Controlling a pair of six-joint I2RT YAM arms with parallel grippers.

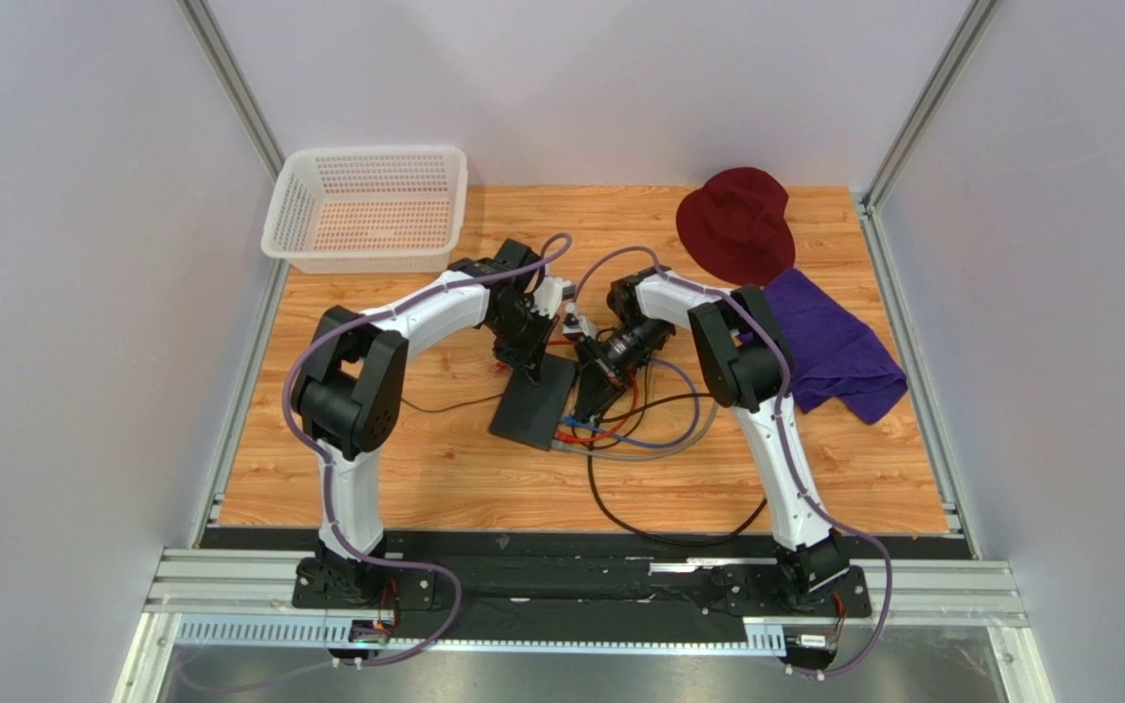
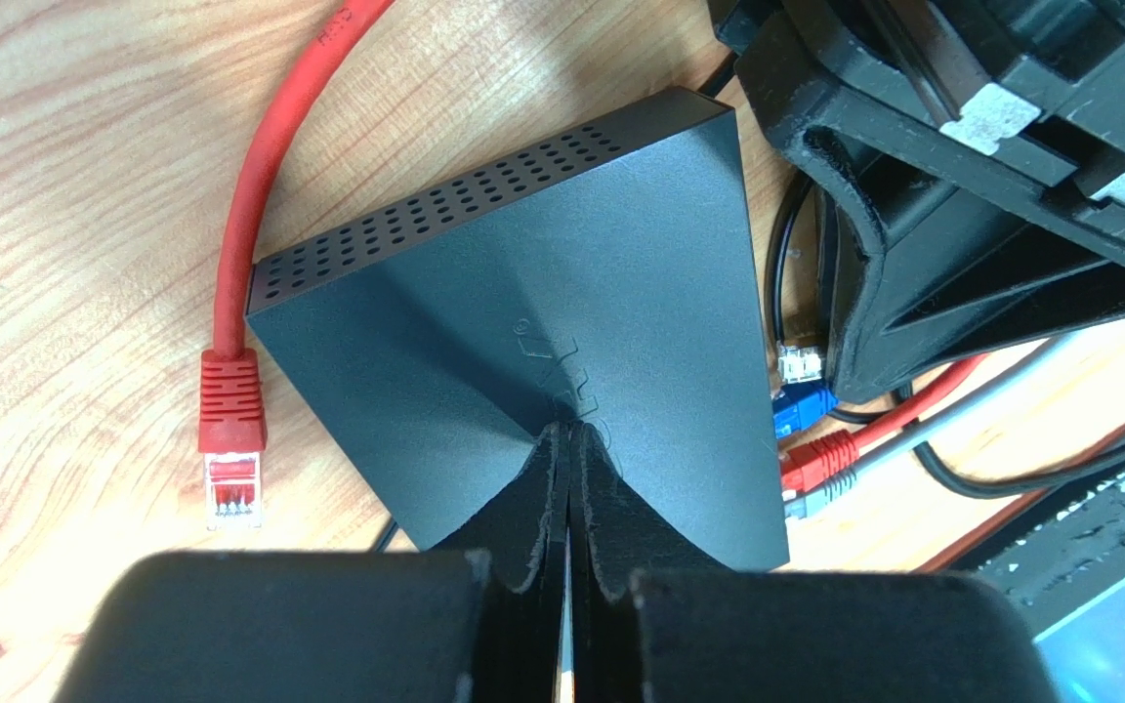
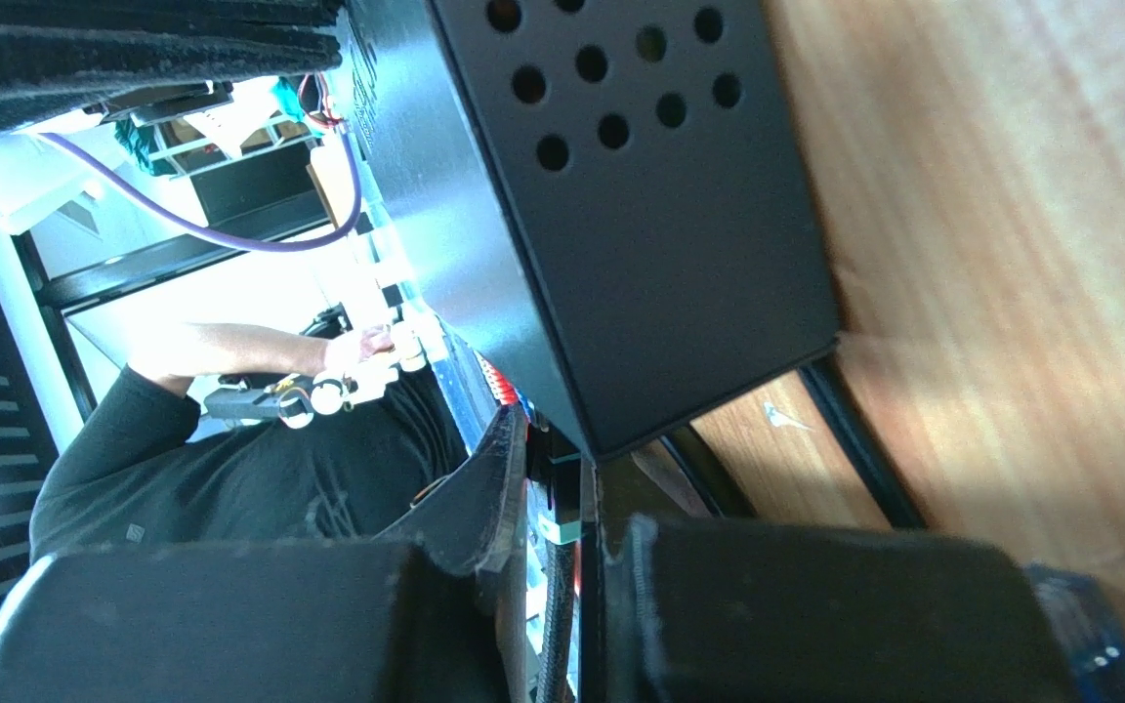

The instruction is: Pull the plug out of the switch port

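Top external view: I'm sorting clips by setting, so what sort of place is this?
Probably a lab test cell for robots: a wooden tabletop walled by grey panels, aluminium rails holding two arms' bases, and props like a white basket and maroon hat.

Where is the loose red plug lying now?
In the left wrist view, the red plug lies on the wooden table beside the left corner of the dark grey switch.

Overhead; both wrists close on switch (image 2: 525, 322)
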